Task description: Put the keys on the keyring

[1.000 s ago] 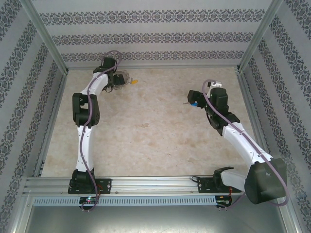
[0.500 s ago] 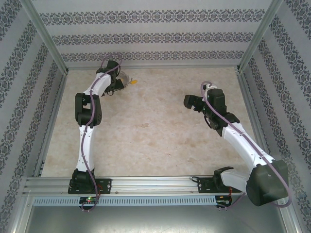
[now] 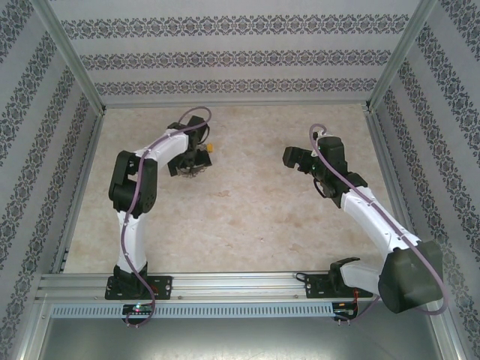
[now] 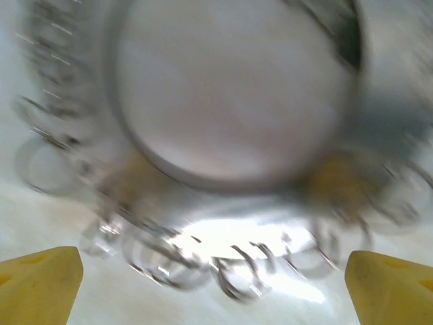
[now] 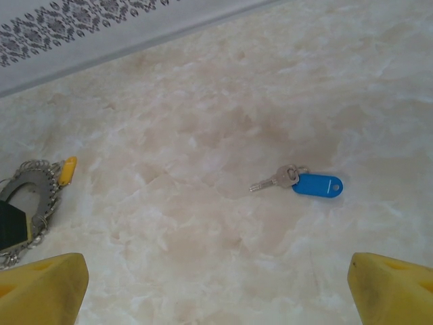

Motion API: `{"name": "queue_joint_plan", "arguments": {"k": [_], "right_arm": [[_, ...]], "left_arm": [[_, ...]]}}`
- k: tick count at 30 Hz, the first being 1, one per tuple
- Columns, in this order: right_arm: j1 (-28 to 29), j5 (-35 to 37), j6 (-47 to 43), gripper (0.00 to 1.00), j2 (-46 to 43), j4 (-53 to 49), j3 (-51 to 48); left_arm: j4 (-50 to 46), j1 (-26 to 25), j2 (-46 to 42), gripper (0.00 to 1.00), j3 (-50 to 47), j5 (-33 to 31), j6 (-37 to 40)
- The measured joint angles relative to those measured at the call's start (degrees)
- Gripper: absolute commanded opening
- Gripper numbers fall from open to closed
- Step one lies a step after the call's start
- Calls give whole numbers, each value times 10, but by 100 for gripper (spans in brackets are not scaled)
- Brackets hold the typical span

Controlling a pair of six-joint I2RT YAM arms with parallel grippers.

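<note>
The keyring (image 3: 189, 167), a grey ring fringed with wire loops, lies on the marble table under my left gripper (image 3: 196, 158). The yellow key (image 3: 212, 149) lies at its right rim. In the left wrist view the blurred keyring (image 4: 230, 169) looms just beyond the wide-apart yellow fingertips (image 4: 40, 281); my left gripper (image 4: 216, 284) is open. The blue key (image 5: 308, 183) lies flat on the table ahead of my open right gripper (image 5: 216, 291), nothing between its fingers. The right wrist view also catches the keyring (image 5: 30, 196) and yellow key (image 5: 66, 170) at far left. My right gripper (image 3: 296, 157) hovers mid-right.
Patterned walls (image 3: 240, 56) with metal posts enclose the table on three sides. A metal rail (image 3: 240, 285) runs along the near edge by the arm bases. Bare marble (image 3: 240, 217) stretches between the two arms.
My left gripper has swung from the back wall toward the table's middle, and the keyring and yellow key have come along with it. The right gripper has barely shifted.
</note>
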Motion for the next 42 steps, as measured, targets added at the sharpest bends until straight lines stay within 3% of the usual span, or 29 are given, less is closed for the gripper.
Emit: {"name": "queue_joint_plan", "arguments": {"k": [6,11,17,23,28,34,42], "right_arm": [[-1,0,16,98,3,-10,-1],[-9,0,33,98,-2,-13,-11],[-13,-5,43,98,-4,-17,-16],[-13,-16,47,98,3,-17,-14],[-13,-19,48,98,2,-19,-14],[-13,-23,58,98,-4,-35,-8],[-13,-24,68,98,-14,-41,5]], "left_arm": [[29,-127,5,100,-9,87,-47],[33,-177,2,100,-6,121,-47],[30,-143,-36,99,30,51,36],[58,-42,-27,100,69,89,154],[71,21,27,100,89,126,195],[84,21,87,100,105,162,209],[157,7,66,100,57,192,148]]}}
